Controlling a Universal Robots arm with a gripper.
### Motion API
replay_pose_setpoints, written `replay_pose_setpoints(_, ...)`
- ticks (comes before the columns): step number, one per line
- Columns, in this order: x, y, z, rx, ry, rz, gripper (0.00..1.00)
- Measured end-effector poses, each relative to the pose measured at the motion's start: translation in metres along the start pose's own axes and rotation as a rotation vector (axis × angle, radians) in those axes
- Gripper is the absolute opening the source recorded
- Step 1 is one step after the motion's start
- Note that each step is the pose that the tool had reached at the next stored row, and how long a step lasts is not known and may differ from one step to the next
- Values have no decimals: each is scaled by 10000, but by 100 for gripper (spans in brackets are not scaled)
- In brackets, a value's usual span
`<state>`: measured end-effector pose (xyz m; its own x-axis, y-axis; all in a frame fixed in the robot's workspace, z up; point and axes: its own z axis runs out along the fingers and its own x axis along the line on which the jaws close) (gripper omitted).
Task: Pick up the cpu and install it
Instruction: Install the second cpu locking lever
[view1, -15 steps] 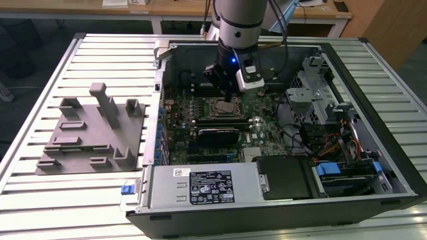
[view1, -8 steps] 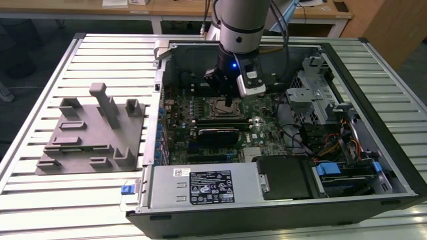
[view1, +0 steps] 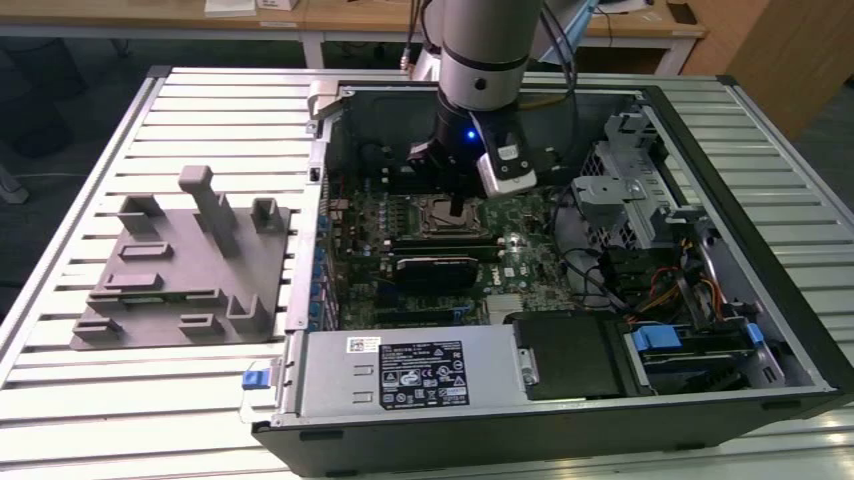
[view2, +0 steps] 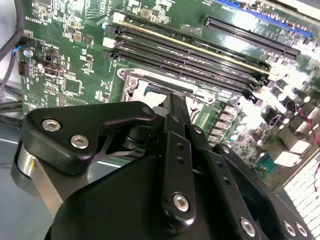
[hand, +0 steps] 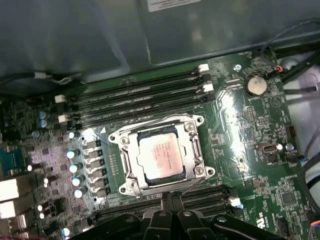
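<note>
Cpu (hand: 161, 157) sits flat inside the socket frame (hand: 195, 150) on the motherboard (hand: 250, 150), just beyond your pincer (hand: 171, 200) tips. Pincer holds nothing; fingers drawn together. Judge the chip light, rigid, slick-topped and fragile underneath: take it by opposite edges only, never pressing on its face.

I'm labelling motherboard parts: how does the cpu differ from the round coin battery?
In the first wrist view the cpu is square with a pale, matte metal top, while the coin battery is round and shinier. The cpu is clearly larger. The cpu lies inside a metal socket frame near the gripper; the battery sits alone near the board's edge. Both lie flat on the green board.
</note>
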<state>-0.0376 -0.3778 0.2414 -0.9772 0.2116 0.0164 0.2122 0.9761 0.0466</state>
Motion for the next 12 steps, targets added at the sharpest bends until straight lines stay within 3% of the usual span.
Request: replay_pose_setpoints(12,-2,-18,43,38,57,-1267,11)
